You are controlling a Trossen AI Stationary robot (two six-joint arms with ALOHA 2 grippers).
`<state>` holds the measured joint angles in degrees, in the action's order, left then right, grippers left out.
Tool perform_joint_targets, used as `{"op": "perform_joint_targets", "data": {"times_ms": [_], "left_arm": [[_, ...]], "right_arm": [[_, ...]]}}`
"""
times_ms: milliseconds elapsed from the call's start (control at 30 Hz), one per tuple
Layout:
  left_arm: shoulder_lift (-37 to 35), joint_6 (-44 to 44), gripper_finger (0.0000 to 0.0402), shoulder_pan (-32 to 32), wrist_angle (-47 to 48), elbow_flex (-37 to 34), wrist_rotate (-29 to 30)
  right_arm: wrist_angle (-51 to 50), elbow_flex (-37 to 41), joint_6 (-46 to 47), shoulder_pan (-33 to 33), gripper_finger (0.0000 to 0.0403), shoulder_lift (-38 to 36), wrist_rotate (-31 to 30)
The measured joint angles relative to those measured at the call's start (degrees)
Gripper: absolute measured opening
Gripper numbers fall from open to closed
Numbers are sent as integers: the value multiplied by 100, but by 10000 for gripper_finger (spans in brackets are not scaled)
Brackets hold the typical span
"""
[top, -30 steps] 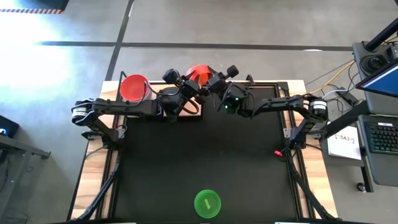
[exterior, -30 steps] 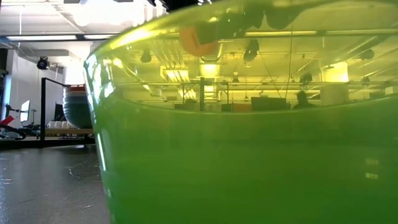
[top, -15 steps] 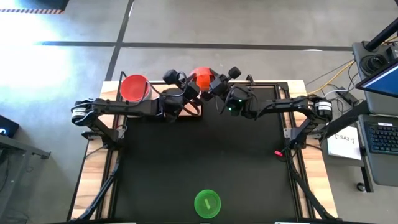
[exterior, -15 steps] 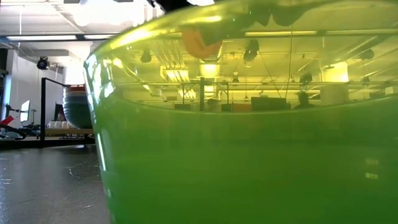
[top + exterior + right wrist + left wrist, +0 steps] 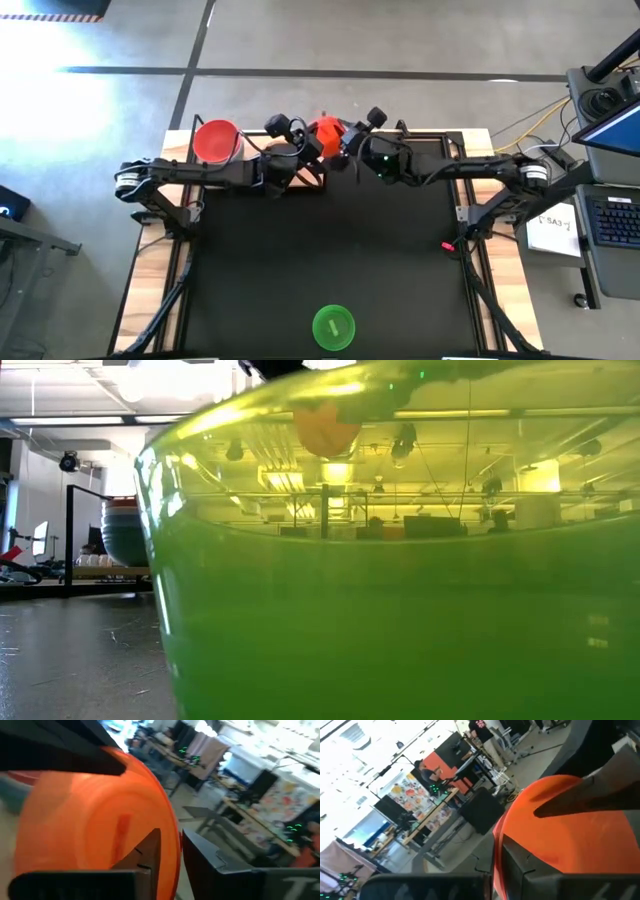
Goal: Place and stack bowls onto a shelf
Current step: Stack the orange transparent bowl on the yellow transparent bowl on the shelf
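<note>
An orange-red bowl [image 5: 325,130] hangs in the air over the table's far edge, between my two grippers. It fills both wrist views [image 5: 560,830] [image 5: 90,820] and shows through the green bowl in the low view [image 5: 325,428]. My left gripper [image 5: 305,140] comes from the left and my right gripper [image 5: 347,138] from the right, each shut on the bowl's rim. A stack of bowls topped by a red one [image 5: 216,142] stands on the wooden shelf [image 5: 100,572]. My left gripper pinches the orange-red bowl's rim [image 5: 497,845], with one finger [image 5: 540,870] inside the wall and the other outside. The bowl is lifted clear and tipped on its side. My right gripper pinches the rim on the other side [image 5: 172,845], one finger [image 5: 145,855] inside and one [image 5: 215,865] outside.
A translucent green bowl [image 5: 333,326] sits on the black table close to the near edge and fills most of the low view [image 5: 400,610]. The shelf's black posts [image 5: 69,535] stand at the far left. Monitors and cables lie off the table's right side.
My right arm's elbow has moved outward to the right, and its gripper has drawn back slightly to the right. The orange-red bowl has shifted slightly toward the near edge and tipped more onto its side between the two grippers.
</note>
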<state>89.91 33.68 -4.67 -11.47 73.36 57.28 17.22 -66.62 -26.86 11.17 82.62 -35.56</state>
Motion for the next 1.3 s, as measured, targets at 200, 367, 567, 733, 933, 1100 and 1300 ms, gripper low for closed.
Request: {"op": "perform_joint_targets", "data": {"times_ms": [200,367,567,733,933,1100,1300], "left_arm": [[7,-418,1,-2,58,0,-33],[7,-1024,1,-4,194,0,-422],[7,-1640,1,-4,532,0,-586],[7,-2111,0,-4,684,0,-588],[-69,-2466,0,-4,1263,0,-591],[-392,-3315,0,-28,2671,0,-590],[-793,-4539,0,-87,4526,0,-587]], "right_arm": [[-1262,-173,693,18,102,-581,769],[-2094,-280,1391,102,134,-971,1469],[-2559,-292,1559,118,178,-1323,1496],[-2904,-329,2140,119,212,-1554,1479],[-3785,-329,2494,122,230,-1853,1476],[-4718,-329,2905,122,229,-2088,1463],[-5429,-329,3274,122,229,-2295,1460]]}}
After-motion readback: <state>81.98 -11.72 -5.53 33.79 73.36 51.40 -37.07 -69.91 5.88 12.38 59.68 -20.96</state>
